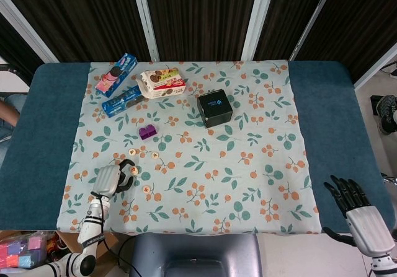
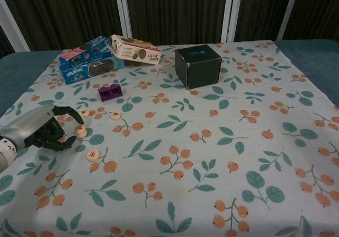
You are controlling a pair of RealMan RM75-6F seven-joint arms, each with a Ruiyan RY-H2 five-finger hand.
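Left hand [image 2: 39,130] fingers curled around round piece [image 2: 80,132] near cloth [image 2: 296,157] edge; right hand [image 1: 358,210] fingers spread, above table corner

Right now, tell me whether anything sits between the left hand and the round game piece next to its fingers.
Nothing visible does. The left hand curls around the round game piece on the floral cloth, fingertips beside it; whether they touch is unclear. The other pieces lie off to the sides.

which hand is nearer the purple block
Left. The left hand rests on the cloth just toward the robot from the purple block; the right hand is held above the table's near right corner.
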